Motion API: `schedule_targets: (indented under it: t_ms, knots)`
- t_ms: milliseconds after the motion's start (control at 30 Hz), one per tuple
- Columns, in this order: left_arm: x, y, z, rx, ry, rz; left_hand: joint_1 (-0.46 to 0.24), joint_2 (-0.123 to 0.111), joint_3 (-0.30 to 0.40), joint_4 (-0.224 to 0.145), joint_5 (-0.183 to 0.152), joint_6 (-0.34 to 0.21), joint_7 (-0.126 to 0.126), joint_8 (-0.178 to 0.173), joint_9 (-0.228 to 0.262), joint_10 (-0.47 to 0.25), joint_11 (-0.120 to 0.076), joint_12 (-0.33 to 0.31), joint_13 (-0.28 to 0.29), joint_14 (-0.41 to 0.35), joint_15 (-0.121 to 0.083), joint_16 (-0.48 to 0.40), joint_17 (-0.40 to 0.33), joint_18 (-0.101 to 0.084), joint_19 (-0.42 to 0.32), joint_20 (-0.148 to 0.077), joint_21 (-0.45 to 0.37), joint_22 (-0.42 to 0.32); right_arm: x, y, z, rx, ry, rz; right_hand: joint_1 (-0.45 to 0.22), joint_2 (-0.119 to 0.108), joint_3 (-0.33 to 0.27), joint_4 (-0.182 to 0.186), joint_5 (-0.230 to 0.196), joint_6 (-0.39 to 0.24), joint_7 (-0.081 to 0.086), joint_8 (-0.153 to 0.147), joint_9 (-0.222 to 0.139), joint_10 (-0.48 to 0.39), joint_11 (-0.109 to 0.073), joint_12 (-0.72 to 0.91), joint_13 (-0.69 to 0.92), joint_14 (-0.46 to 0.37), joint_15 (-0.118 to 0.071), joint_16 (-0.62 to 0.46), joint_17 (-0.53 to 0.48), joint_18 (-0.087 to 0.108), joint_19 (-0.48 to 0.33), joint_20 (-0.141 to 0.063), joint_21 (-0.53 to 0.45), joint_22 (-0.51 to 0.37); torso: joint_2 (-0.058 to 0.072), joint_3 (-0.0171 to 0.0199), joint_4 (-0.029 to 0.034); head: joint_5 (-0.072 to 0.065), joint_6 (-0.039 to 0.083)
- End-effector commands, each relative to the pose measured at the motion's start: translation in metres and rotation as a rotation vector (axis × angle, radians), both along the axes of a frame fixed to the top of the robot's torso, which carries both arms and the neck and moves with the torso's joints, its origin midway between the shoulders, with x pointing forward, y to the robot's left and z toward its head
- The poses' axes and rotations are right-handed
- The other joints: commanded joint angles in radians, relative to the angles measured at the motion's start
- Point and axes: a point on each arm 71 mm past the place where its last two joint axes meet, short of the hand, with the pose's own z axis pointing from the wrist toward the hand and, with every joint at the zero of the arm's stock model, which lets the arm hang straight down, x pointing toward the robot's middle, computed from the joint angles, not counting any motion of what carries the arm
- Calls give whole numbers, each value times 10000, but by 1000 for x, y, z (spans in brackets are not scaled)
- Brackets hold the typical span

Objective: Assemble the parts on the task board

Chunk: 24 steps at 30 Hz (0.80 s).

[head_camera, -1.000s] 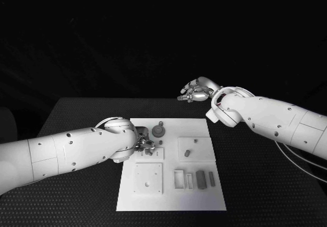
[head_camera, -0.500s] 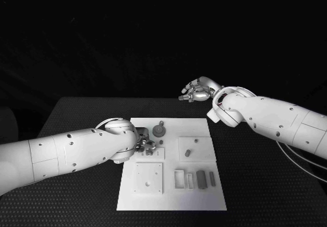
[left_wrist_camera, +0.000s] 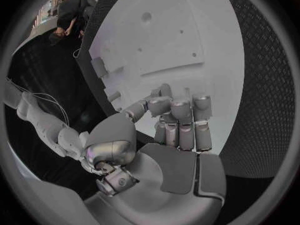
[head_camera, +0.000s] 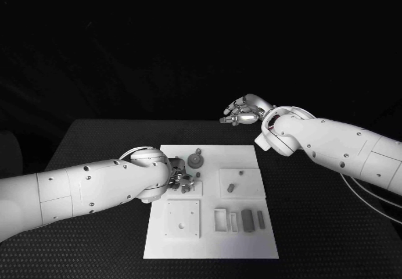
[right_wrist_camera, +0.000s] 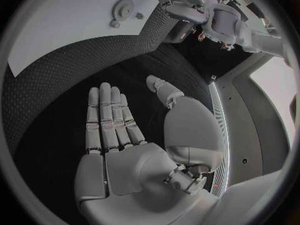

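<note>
On the white task board (head_camera: 210, 200) mid-desk, small stiff, probably light parts (head_camera: 247, 220) want pinching by their sides; the left robot hand (head_camera: 180, 180) curls over the board, grip unclear, the right robot hand (head_camera: 243, 111) hovers empty, fingers apart.

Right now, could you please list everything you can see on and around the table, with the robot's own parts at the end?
Table: one, black, under everything.
Task board: one, white plate, middle of the table.
Raised square plates: three, white, on the board; one near left, one at centre right, one partly under the left hand.
Round part: one, grey, far side of the board.
Small slug: one, grey, on the centre-right plate.
Bars and frames: a row of several, grey and white, near right of the board.
Left hand: silver, fingers curled down over the board's left side; whether it holds a part is hidden.
Right hand: silver, raised beyond the table's far edge, fingers straight and empty.
</note>
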Motion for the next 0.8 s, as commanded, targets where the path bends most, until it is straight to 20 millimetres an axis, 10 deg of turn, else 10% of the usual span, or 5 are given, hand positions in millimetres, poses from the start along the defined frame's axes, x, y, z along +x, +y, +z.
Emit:
schedule_targets:
  t_ms: [33,800]
  knots:
    - [-6,-3,-7,17,379,-254,94,95,71,-73,75,1700,-784,6,7,-216,-149,36,-11,174,-222,38,-12,58,-61,-1295,72,196,-1,1,0,37,35,172,69,5,-50,15,70,-60,237,70,-16,-37,10,39,-19,-88,9,-7,-14,53,-29,73,-65,10,3,-8,5,-10,-2]
    - [-2,8,-6,119,-189,14,611,-130,292,-105,-7,1711,-789,26,15,-210,-154,56,-62,186,-240,76,-92,89,-5,-1322,136,169,-1,0,-3,89,102,147,35,10,-67,40,104,-64,239,75,-30,-47,13,62,-59,-104,15,5,-28,59,-39,88,-76,21,7,-18,0,0,22]
